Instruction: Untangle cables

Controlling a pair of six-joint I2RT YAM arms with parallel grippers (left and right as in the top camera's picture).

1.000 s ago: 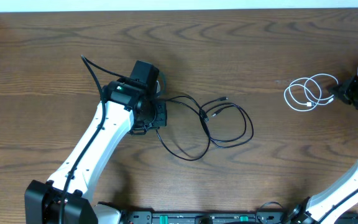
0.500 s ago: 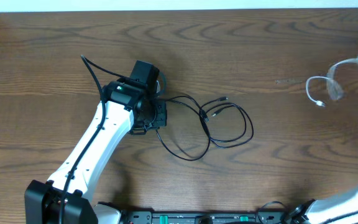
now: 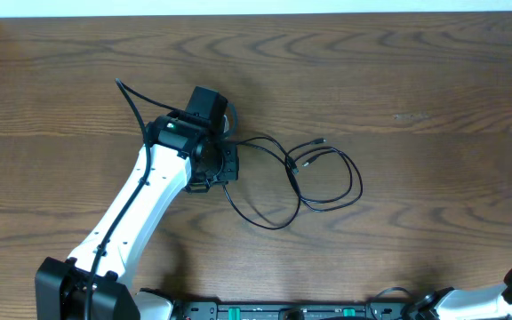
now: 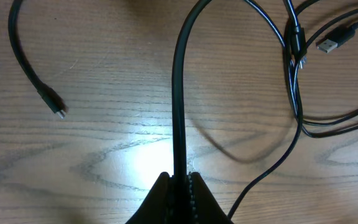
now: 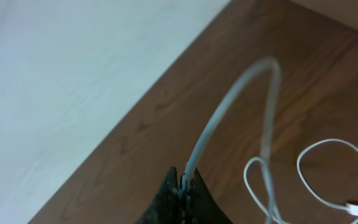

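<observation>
At centre, left gripper (image 4: 180, 179) pinches a black cable (image 4: 179, 93), its loops alongside; right gripper (image 5: 183, 182), clamped on the white cable (image 5: 229, 106), has carried it rightward, nearly out of overhead view, so white looks freed and the black tangle remains.

White cable (image 5: 273, 93) blurred at the wrist; overhead, mostly off-frame right
</observation>
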